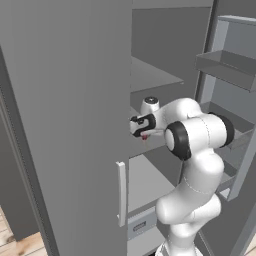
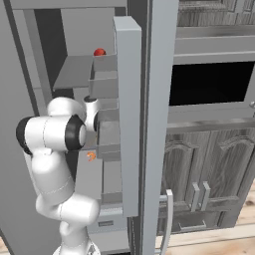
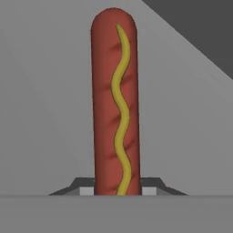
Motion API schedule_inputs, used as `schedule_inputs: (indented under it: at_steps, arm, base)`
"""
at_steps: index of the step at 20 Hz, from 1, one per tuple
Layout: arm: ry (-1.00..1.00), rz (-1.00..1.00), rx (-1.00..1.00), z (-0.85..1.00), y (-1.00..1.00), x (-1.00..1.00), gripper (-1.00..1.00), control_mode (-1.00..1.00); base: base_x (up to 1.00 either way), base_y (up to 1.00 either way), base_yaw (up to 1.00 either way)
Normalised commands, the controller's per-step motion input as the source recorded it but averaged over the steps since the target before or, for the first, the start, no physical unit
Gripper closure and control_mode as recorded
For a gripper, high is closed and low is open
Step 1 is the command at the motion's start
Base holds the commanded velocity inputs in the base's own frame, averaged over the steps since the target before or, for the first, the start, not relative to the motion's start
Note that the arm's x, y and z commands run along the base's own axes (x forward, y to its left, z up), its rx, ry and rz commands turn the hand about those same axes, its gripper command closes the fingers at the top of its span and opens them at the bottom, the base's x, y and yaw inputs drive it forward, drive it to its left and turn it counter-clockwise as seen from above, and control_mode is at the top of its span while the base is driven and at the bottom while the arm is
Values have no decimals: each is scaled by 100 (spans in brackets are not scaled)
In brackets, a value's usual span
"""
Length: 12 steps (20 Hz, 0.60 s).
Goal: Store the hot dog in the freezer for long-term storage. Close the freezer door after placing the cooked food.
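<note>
- Hand view: I see one hot dog (image 3: 115, 104), red-brown with a single wavy yellow line of mustard along its length, standing straight up from the bottom of the frame. Its lower end sits between the two dark fingertips (image 3: 79, 185), one on each side, so I read the pincer (image 3: 116, 189) as closed narrowly on the hot dog. Behind it lies flat grey shelf surface with a darker wedge at the upper right.
- Left base view: one white arm reaches from the lower right into the open freezer (image 1: 155, 75). The pincer (image 1: 143, 134) is at the edge of the compartment, above a flat grey shelf (image 1: 145, 182), and a small red tip of the hot dog (image 1: 144, 136) shows just below it.
- In that view I count three shelves inside the compartment, one above the pincer and two below it, and one low drawer (image 1: 141, 224) at the bottom.
- One closed grey door (image 1: 65, 125) with one pale upright handle (image 1: 121, 194) stands at left.
- One freezer door (image 1: 235, 100) stands swung open at right, with grey bins on its inner face.
- Right base view: the freezer door (image 2: 128, 114) is seen edge-on, open. One round red ball (image 2: 99, 52) rests on an upper shelf, and one small orange item (image 2: 91, 156) lies on a lower shelf; I cannot tell what it is.
- One black-windowed oven (image 2: 209, 83) sits among wooden cabinets at right.
</note>
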Motion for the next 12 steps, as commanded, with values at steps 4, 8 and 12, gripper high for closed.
schedule_inputs:
  at_steps: [4, 8, 12]
  arm:
    - [0, 0, 0, -14, 0, 24, 100, -100]
    - [0, 0, 0, -11, 0, 14, 100, -100]
    - [0, 0, 0, -12, 0, 10, -100, -100]
  base:
    - [0, 0, 0]
    - [0, 0, 0]
    - [0, 0, 0]
